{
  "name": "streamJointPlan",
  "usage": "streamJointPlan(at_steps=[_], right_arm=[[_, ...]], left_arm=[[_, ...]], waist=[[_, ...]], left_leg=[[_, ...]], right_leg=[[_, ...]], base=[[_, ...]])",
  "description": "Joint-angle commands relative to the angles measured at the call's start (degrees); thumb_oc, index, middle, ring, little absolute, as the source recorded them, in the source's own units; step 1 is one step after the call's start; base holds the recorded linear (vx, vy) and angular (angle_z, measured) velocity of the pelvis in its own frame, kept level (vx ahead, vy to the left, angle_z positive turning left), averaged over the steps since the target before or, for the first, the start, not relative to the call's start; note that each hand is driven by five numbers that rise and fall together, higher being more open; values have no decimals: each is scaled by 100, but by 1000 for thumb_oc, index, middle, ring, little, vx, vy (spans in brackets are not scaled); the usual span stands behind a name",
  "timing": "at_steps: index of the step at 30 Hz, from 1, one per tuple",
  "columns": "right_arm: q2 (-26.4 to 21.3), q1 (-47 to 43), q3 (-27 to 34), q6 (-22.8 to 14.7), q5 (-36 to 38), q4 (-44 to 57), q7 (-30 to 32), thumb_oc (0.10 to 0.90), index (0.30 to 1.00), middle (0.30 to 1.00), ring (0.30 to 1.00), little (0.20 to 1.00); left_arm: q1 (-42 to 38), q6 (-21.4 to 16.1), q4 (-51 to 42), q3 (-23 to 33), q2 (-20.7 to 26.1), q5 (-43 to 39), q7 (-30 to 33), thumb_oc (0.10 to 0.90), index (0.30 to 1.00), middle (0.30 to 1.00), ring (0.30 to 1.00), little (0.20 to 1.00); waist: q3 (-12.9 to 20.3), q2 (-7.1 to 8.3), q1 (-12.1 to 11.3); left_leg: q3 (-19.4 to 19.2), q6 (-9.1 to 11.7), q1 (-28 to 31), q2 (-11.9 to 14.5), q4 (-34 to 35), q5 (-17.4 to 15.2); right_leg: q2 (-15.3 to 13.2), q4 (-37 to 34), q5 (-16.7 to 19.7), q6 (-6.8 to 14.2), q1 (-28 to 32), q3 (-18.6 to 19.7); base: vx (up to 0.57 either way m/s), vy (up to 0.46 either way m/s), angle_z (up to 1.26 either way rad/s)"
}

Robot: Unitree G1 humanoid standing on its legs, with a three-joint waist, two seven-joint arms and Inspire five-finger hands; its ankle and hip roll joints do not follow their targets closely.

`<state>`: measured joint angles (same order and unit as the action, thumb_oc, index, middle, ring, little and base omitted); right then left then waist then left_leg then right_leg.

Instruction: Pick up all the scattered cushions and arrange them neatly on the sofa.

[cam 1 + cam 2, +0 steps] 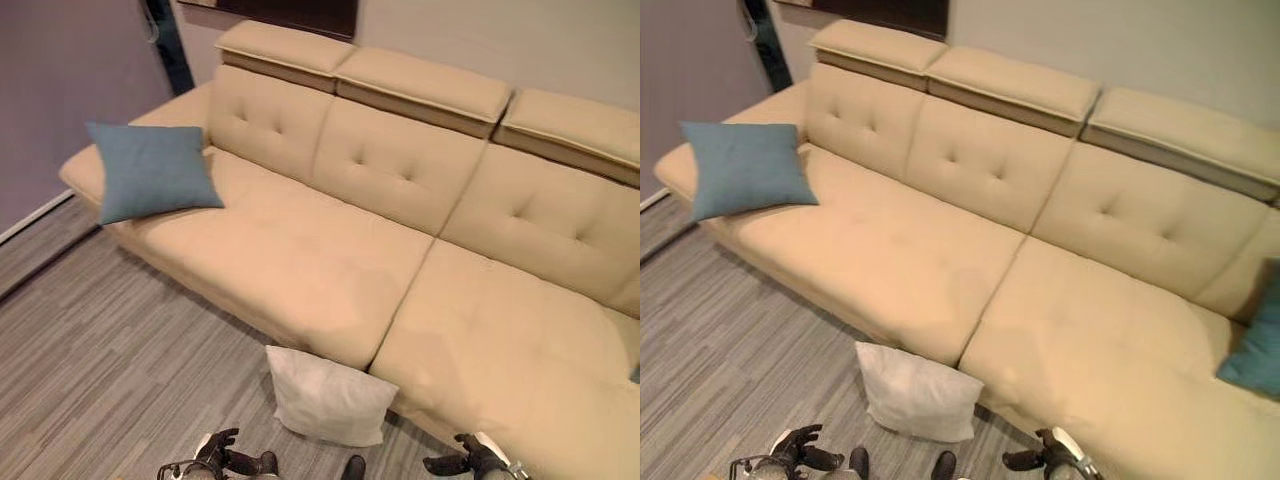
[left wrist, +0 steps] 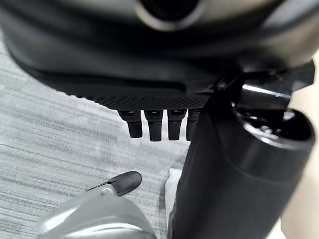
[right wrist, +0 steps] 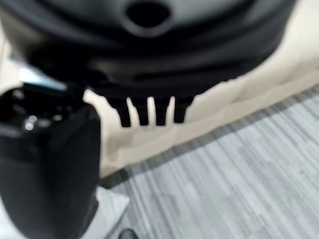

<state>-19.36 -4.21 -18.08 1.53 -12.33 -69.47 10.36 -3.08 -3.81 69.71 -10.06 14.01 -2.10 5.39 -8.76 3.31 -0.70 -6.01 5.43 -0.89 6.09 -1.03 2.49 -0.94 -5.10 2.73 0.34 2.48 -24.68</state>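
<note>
White cushion [image 1: 328, 396] leans on the floor [image 1: 110, 350] against the sofa [image 1: 330, 250] front; blue cushion [image 1: 152, 170] sits at its left end. Left hand [image 1: 218, 448] and right hand [image 1: 470, 458] hang relaxed, empty. A one-handed pinch risks the soft cushion sagging and slipping.

White cushion [image 1: 328, 397] on floor against sofa [image 1: 330, 260]; blue cushion [image 1: 150, 170] on it.

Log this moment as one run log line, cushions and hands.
white cushion: floor, against sofa front | blue cushion: sofa left end | teal cushion: sofa right end | left robot hand: open, empty | right robot hand: open, empty
</note>
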Motion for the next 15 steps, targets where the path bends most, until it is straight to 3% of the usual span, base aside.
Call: streamJointPlan(at_steps=[1, 8, 11, 12, 14, 15], right_arm=[[-18, -101, 9, -27, -5, -147, 145, 800, 900, 900, 900, 900], [55, -182, 260, -68, 380, -11, 225, 800, 900, 900, 900, 900], [68, -474, 590, -204, 1049, 293, 400, 800, 900, 900, 900, 900], [65, -691, 769, -326, 1520, 637, 540, 800, 900, 900, 900, 900], [75, -867, 929, -462, 1968, 964, 677, 800, 900, 900, 900, 900], [103, -954, 1000, -573, 2212, 1201, 760, 800, 900, 900, 900, 900]], left_arm=[[-20, -78, 201, 3, 306, 96, 88, 800, 900, 900, 900, 900], [-36, -122, 108, 217, 410, -143, 182, 800, 900, 900, 900, 900], [-327, -251, -124, 327, 513, -529, 378, 800, 900, 900, 900, 900], [-557, -372, -375, 304, 561, -794, 536, 800, 900, 900, 900, 900], [-769, -493, -585, 278, 584, -1076, 709, 800, 900, 900, 900, 900], [-886, -570, -698, 230, 580, -1177, 809, 800, 900, 900, 900, 900]], waist=[[26, 110, -183], [-102, 85, -202], [-497, 51, -156], [-742, 24, -97], [-907, -26, -61], [-945, -112, -62]], left_leg=[[-118, -168, 132, -335, -195, -577], [-279, -304, 139, -437, -191, -644], [-399, -362, -398, -467, -572, -727], [-441, -386, -963, -454, -878, -748], [-488, -404, -1474, -457, -1151, -761], [-464, -383, -1667, -437, -1267, -931]], right_leg=[[-600, 276, -89, 652, -127, 539], [-737, 566, -51, 756, -404, 756], [-881, 946, 12, 776, -1042, 928], [-1036, 1219, 87, 756, -1634, 1042], [-1150, 1431, 152, 739, -2153, 1084], [-1142, 1591, 36, 788, -2388, 1133]], base=[[71, 145, -4], [-13, 87, -16], [-274, 73, -23], [-427, 107, -15], [-257, 95, -19], [-75, 58, -17]])
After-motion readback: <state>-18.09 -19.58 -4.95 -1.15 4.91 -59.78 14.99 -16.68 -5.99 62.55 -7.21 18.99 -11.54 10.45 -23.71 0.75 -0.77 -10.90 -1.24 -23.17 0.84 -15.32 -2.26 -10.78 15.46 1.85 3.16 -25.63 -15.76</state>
